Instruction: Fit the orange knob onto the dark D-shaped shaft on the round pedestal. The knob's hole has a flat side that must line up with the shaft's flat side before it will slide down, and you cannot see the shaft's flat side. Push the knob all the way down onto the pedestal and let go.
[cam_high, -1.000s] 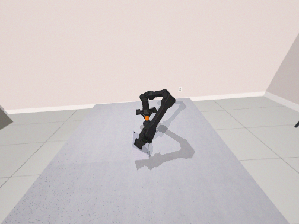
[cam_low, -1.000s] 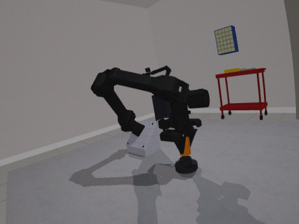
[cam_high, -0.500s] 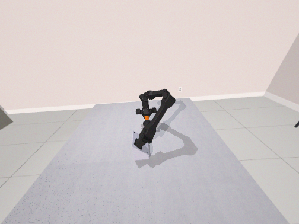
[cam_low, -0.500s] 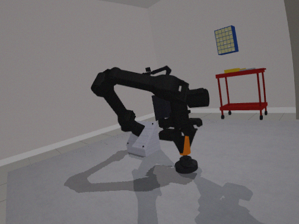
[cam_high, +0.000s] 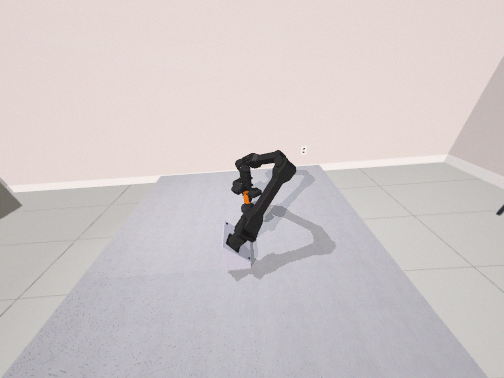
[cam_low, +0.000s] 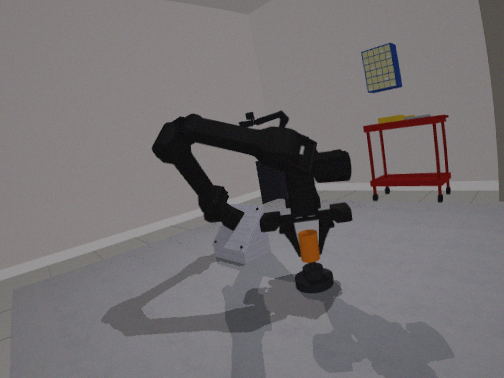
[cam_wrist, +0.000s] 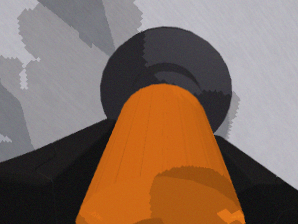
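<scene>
The orange knob (cam_high: 246, 198) (cam_low: 309, 246) (cam_wrist: 160, 135) is upright, with a slight lean in the exterior view. My gripper (cam_low: 310, 250) is shut on it, one finger on each side. The dark round pedestal (cam_low: 314, 282) (cam_wrist: 120, 75) stands on the table directly below. The knob's lower end is at the top of the pedestal's raised middle, with at most a thin gap, and well above the wide base. In the wrist view the knob's far end covers part of the raised middle. The shaft, its flat side and the knob's hole are hidden.
The pale wedge-shaped arm mount (cam_high: 227, 241) (cam_low: 252, 230) stands on the grey table (cam_high: 175, 300) (cam_low: 175, 355). The arm's shadows fall across the table and the pedestal. A red cart (cam_low: 412, 179) and a blue and yellow wall panel (cam_low: 381, 67) are in the background.
</scene>
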